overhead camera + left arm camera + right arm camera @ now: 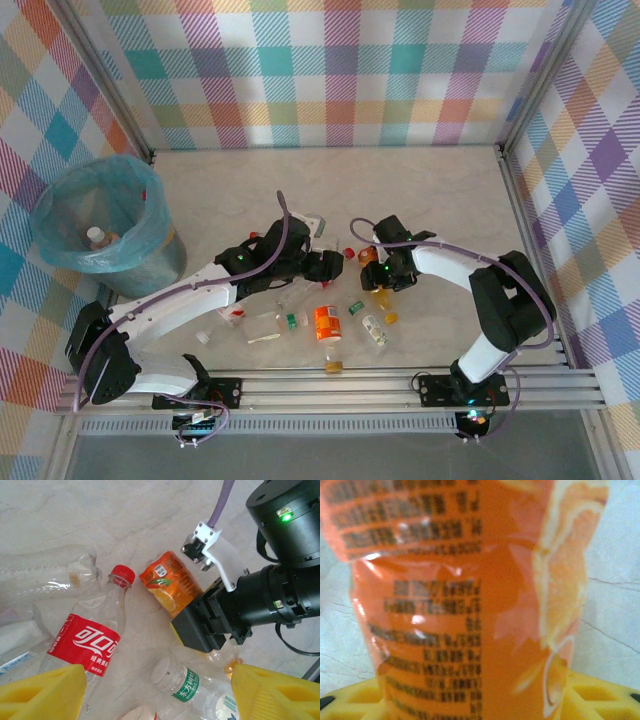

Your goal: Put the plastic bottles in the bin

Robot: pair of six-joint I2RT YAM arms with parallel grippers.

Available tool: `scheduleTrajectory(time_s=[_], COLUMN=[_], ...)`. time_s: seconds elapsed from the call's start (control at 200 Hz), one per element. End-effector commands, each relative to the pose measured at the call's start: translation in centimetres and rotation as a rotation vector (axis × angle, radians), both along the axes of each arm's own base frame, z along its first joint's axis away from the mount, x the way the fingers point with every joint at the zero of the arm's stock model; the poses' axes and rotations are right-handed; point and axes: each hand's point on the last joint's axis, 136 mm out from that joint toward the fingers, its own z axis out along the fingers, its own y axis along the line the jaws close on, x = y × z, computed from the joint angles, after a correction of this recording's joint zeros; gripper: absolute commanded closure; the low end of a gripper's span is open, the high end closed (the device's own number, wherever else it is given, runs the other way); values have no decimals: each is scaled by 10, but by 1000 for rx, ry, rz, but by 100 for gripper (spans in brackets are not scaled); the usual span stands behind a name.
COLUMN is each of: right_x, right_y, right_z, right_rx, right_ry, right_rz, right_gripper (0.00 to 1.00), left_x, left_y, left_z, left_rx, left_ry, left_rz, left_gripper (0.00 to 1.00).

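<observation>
The grey bin (150, 262) with its teal bag stands at the far left, and one bottle (97, 237) lies inside it. Several plastic bottles (328, 323) lie scattered in front of the arms. My left gripper (157, 695) is open, its yellow fingertips (42, 695) high above the bottles. One is a clear bottle with a green label and white cap (192, 687). Beside it lies a red-labelled cola bottle (92, 640). My right gripper (475, 700) is closing on an orange-labelled bottle (470, 595), which lies on the table (167, 582).
A flattened clear bottle (45, 572) lies at the upper left of the left wrist view. The two grippers (322, 266) are close together at mid-table. Metal frame rails (330, 385) run along the near edge, and checked walls close in the other sides.
</observation>
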Motion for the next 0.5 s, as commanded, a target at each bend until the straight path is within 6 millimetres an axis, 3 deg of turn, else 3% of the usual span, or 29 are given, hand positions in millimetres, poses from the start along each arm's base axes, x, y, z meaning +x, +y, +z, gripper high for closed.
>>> scheduleTrajectory(time_s=[0.0, 0.13, 0.18, 0.205, 0.35, 0.495], right_x=[9, 13, 16, 17, 22, 16], right_y=[-2, -9, -11, -11, -8, 13], right_z=[15, 46, 60, 67, 114, 176], right_rx=[-6, -15, -11, -8, 43, 221], right_ry=[-38, -124, -168, -190, -304, -467], right_rz=[3, 11, 14, 17, 47, 149], right_gripper=[42, 42, 42, 42, 43, 43], left_x=[1, 4, 6, 7, 11, 9], left_y=[-4, -10, -13, -14, -22, -34], left_z=[9, 26, 36, 40, 70, 103], left_rx=[10, -21, -38, -47, -96, -151], left_ry=[5, -4, -18, -26, -92, -138], left_rz=[13, 14, 8, 5, -20, -85], left_gripper=[20, 13, 8, 0, 0, 0])
